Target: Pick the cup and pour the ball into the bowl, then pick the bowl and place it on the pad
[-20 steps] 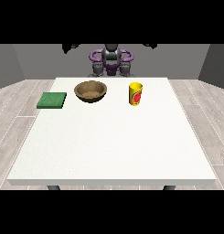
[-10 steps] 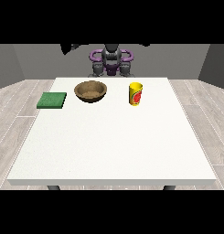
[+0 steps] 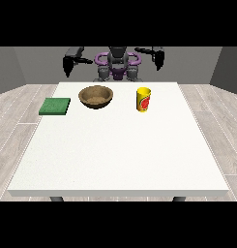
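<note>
Table (image 3: pixel 120 155) — white, grey room

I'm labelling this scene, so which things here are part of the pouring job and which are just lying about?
Part of the job: yellow cup, wooden bowl, green pad.

Lying about: nothing else rests on the white table.

Three things in a row on the surface (image 3: pixel 120 155).
The pad (image 3: pixel 55 106) lies left of the bowl (image 3: pixel 96 96); the cup (image 3: pixel 143 99) stands right of it.
</note>
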